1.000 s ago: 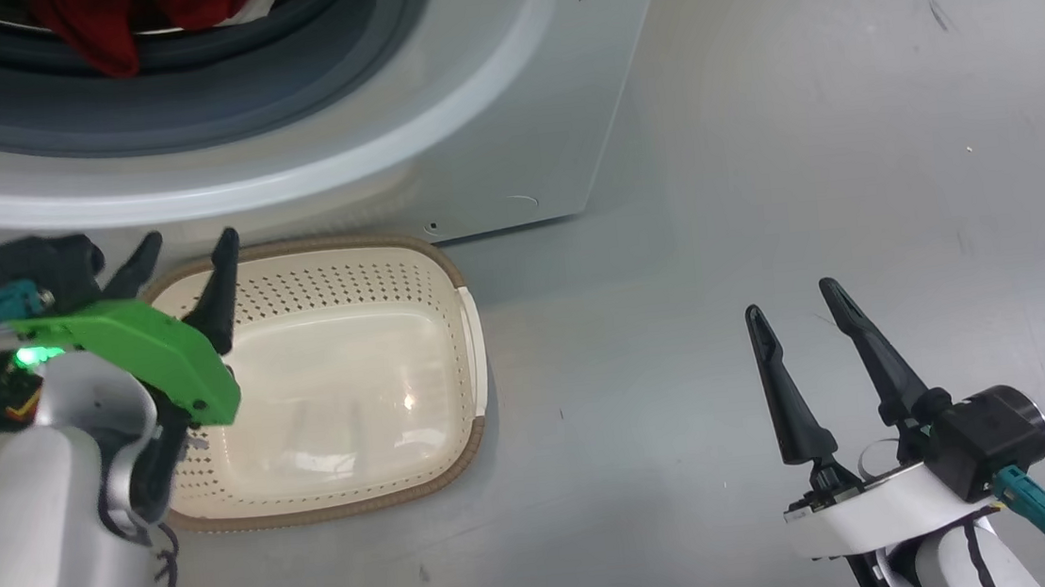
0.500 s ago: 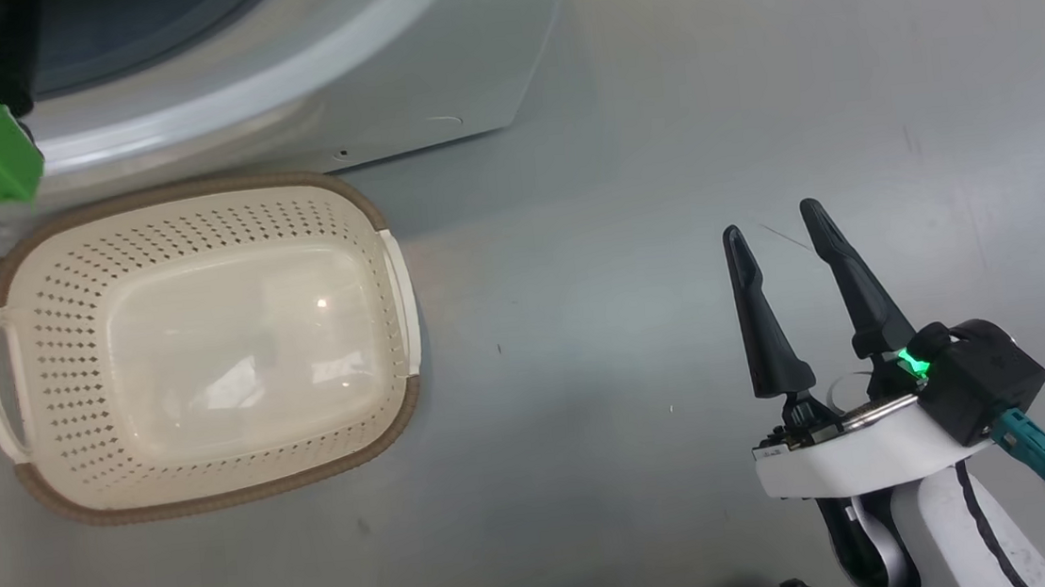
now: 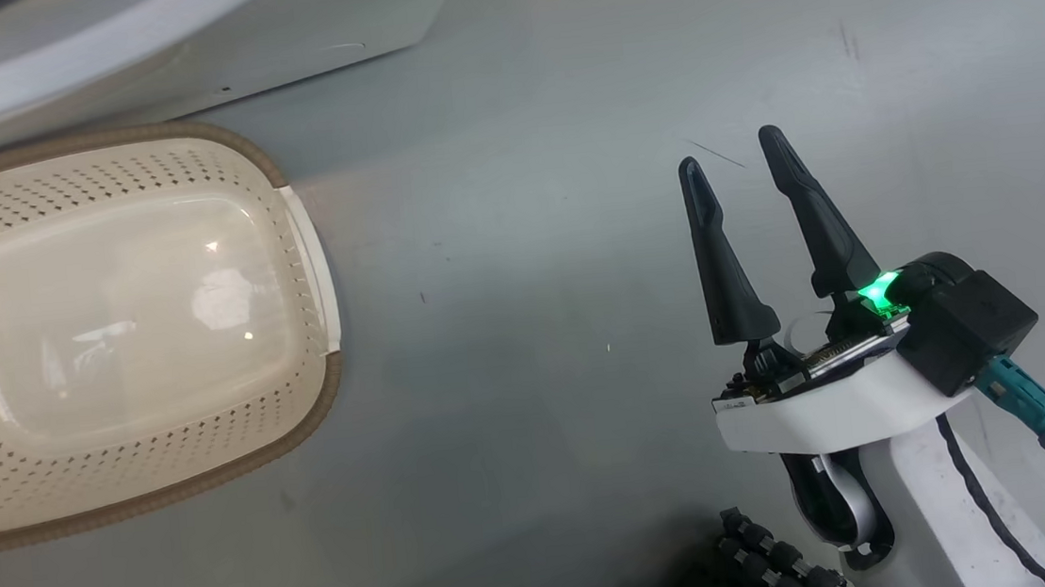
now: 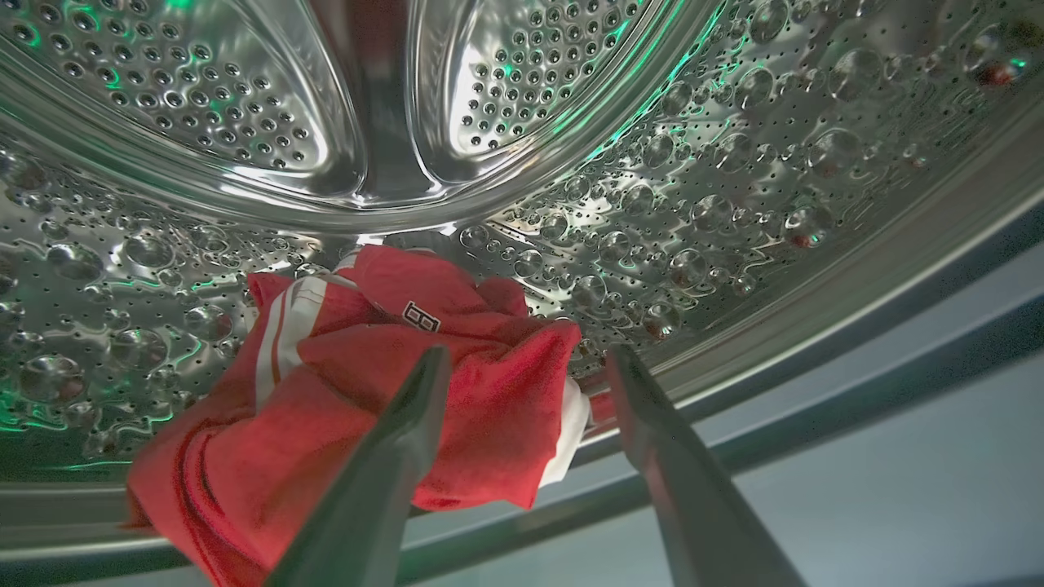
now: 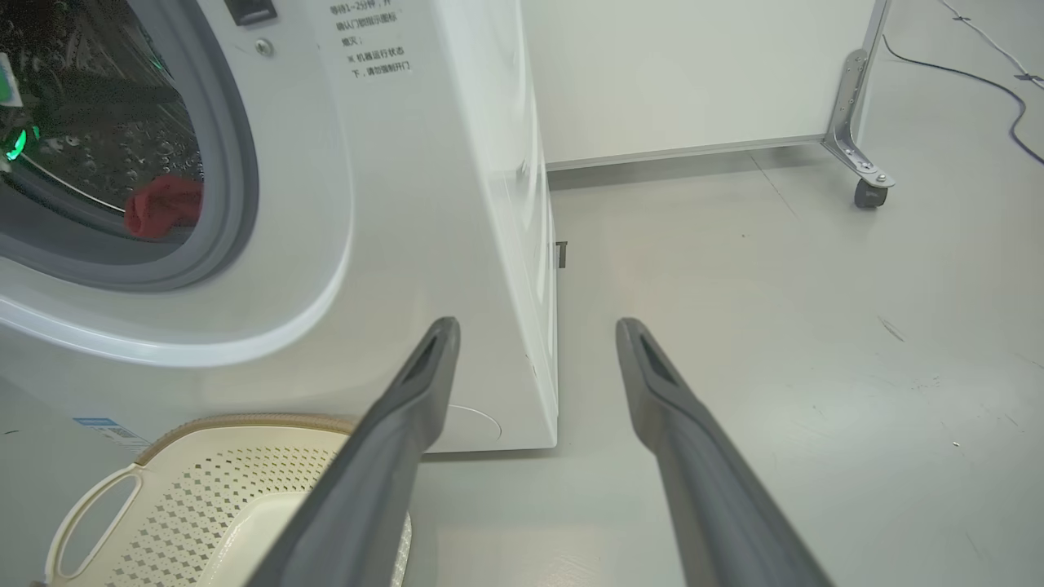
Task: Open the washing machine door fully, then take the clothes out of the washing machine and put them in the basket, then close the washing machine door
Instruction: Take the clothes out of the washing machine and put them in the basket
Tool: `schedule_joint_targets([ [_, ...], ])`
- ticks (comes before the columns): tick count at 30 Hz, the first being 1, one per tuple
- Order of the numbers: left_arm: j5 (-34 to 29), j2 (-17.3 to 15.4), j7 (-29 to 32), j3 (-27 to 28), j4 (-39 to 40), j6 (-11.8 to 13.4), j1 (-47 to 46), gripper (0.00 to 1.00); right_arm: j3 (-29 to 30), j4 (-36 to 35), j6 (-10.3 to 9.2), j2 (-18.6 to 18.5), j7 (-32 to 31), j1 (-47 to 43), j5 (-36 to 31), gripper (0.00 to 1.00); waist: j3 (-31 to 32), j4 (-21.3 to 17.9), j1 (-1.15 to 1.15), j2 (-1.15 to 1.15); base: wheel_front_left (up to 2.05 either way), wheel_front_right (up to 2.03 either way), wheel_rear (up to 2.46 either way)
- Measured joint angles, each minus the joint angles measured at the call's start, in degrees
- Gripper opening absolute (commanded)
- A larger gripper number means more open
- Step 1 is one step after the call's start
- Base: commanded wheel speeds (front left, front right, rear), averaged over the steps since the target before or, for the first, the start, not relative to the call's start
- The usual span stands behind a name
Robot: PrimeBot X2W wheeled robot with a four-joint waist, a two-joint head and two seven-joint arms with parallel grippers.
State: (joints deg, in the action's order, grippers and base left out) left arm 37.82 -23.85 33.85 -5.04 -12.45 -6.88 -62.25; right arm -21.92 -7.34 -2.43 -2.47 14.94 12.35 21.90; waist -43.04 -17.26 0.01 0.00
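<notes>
My left gripper (image 4: pixel 528 353) is open at the mouth of the washing machine's steel drum (image 4: pixel 734 163). The red clothes (image 4: pixel 359 391) with white stripes lie at the drum's bottom. Their right end sits between the two fingers, and the left finger overlaps the fabric. The cream basket (image 3: pixel 323 387) stands empty on the floor before the white washing machine (image 3: pixel 179 40). My right gripper (image 3: pixel 730 150) hovers open over bare floor to the right of the basket. Its wrist view (image 5: pixel 537 322) shows the washing machine (image 5: pixel 408 204), the clothes (image 5: pixel 163 204) and the basket rim (image 5: pixel 245 420). The door is out of view.
Grey floor stretches to the right of the machine. A metal frame leg on a caster (image 5: pixel 864 175) stands by the back wall, and a dark cable (image 5: pixel 979 81) lies on the floor beyond it. A black wheel with rollers shows below my right arm.
The head camera has swung right, sliding basket and machine leftward. My left gripper moved from over the basket toward the machine opening. My right gripper stays open.
</notes>
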Motion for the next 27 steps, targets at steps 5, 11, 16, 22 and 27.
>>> schedule_joint_targets([
  [5,0.0,-1.6,0.4,1.2,-2.2,0.0,-1.9,1.0,-1.6,0.0,-0.23,0.0,0.0,2.0,1.0,1.0,-2.0,-2.2,0.0,0.0,0.0,0.0,0.0],
  [11,0.0,-2.0,1.2,0.0,-5.3,0.0,-2.4,1.0,-1.7,0.3,-0.76,0.0,0.0,2.7,1.8,1.0,-3.7,-4.4,0.0,0.0,0.0,0.0,0.0],
  [16,-1.1,-3.5,1.9,-1.2,-7.6,0.0,-2.5,1.0,-1.9,0.3,-1.24,0.0,0.0,3.2,1.9,1.0,-4.3,-5.2,0.0,0.0,0.0,0.0,0.0],
  [22,-3.6,-5.7,2.5,-2.1,-9.6,0.0,-3.0,0.58,-2.1,0.4,-1.26,0.0,0.0,4.0,2.0,1.0,-4.5,-5.3,0.0,0.0,0.0,0.0,0.0],
  [27,-4.2,-6.0,2.4,-2.2,-11.0,0.0,-3.6,0.0,-2.1,0.5,-1.34,0.0,0.0,4.5,2.0,1.0,-4.6,-5.3,0.0,0.0,0.0,0.0,0.0],
])
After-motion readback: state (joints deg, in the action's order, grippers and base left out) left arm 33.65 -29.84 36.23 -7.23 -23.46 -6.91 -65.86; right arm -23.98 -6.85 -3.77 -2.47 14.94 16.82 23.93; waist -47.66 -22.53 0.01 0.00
